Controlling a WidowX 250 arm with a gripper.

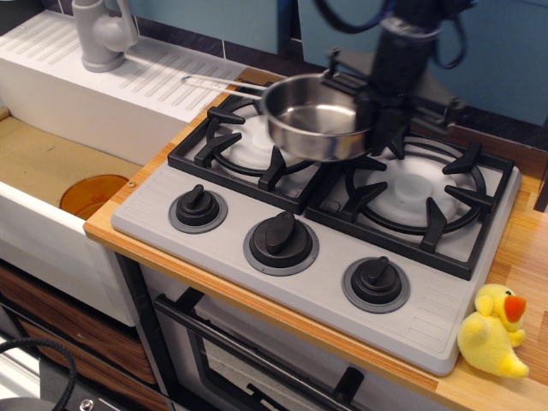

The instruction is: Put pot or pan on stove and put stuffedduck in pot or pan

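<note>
The shiny steel saucepan [315, 118] hangs in the air above the middle of the grey two-burner stove [325, 257], between the left and right grates, its long thin handle pointing left. My gripper [377, 120] is shut on the pan's right rim and holds it up; the fingers are blurred. The yellow stuffed duck [494, 331] with an orange beak sits on the wooden counter at the stove's front right corner, far from the gripper.
A white sink unit with a grey faucet [101, 34] stands to the left, with an orange disc [92, 193] in the basin. The left burner plate [248, 141] and the right burner plate [417, 187] are bare. Three black knobs [281, 234] line the stove's front.
</note>
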